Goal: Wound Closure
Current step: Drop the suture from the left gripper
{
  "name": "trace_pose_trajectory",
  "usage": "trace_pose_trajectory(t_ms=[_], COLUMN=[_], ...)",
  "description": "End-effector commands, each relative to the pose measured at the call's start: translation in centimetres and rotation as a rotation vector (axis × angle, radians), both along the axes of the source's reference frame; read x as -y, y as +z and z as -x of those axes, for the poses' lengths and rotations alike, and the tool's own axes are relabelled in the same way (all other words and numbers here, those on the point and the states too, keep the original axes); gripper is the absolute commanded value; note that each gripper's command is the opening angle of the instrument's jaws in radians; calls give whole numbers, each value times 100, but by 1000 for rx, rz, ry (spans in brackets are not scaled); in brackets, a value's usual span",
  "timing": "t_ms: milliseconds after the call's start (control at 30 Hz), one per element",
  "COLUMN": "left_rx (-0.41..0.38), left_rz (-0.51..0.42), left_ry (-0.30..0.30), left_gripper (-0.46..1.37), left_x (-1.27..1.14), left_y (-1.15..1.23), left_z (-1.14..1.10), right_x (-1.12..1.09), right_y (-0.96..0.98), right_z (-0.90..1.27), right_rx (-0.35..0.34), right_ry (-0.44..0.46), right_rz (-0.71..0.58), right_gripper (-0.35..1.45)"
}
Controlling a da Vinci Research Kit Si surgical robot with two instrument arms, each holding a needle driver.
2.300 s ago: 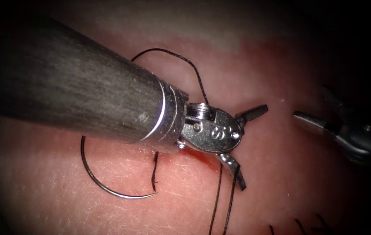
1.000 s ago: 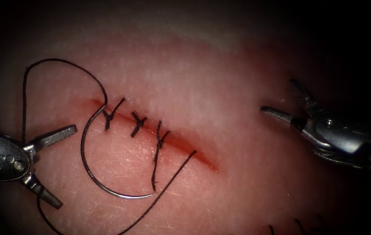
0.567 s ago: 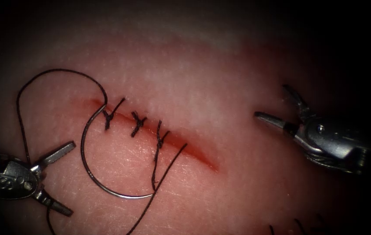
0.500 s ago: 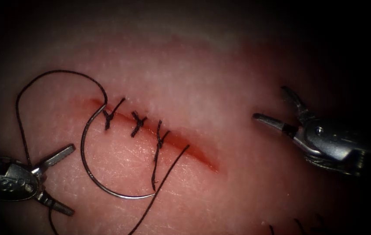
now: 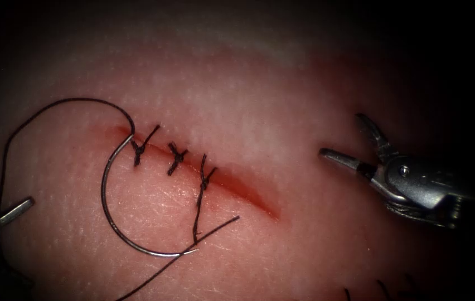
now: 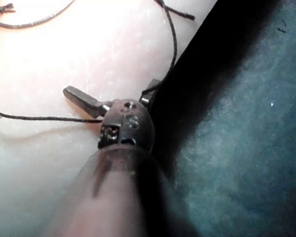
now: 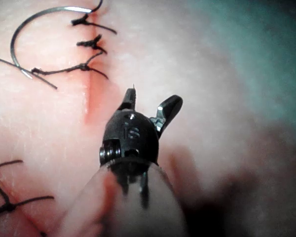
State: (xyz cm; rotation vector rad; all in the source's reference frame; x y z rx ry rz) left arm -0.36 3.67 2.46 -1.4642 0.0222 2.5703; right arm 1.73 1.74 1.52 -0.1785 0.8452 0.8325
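Curved steel needle (image 5: pixel 116 223) lies free on pale pork tissue (image 5: pixel 282 111), left of red cut (image 5: pixel 232 187) | left end effector (image 5: pixel 9 214) nearer, wide, empty | right end effector (image 5: pixel 349 142) wide, empty, well apart

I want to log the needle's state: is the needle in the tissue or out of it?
Out. The needle lies flat on the tissue, its whole curve in sight; both tools' jaws stand open, holding nothing.

1. Endoscope illumination was concentrated on the central tissue (image 5: pixel 237 111); the periphery fell into dark vignette.
2. Wrist views were strongly lit; the near shafts were blurred.
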Motion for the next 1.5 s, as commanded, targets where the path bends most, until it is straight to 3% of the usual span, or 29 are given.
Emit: trace_pose_trajectory(t_ms=[33,200,400,567,700,833,967,1133,1333,1500], left_rx=[2,-3,-29,-64,-40,54,109,154,194,212], left_rz=[1,-39,-27,-14,-10,-33,-27,-7,-54,-82], left_ry=[0,-3,7,3,-10,-48,-56,-25,-41,-50], left_gripper=[120,111,104,97,91,88,85,89,80,80], left_x=[0,-10,-49,-81,-93,-99,-94,-81,-62,-31], left_y=[0,-29,-101,-174,-205,-226,-218,-181,-120,-59], left_z=[-4,-12,13,62,100,159,221,270,287,292], right_x=[0,3,5,9,9,9,9,10,10,10], right_y=[0,1,5,6,7,7,7,8,7,8], right_z=[0,0,-1,-2,-2,-4,-4,-3,-3,-4], right_rx=[-8,-10,-10,-9,-8,-7,-8,-8,-6,-6], right_ry=[-9,-16,-15,-17,-18,-18,-18,-19,-22,-21], right_rz=[-3,-6,-3,-4,-6,-6,-6,-6,-10,-10], right_gripper=[116,116,116,115,115,116,116,116,116,116])
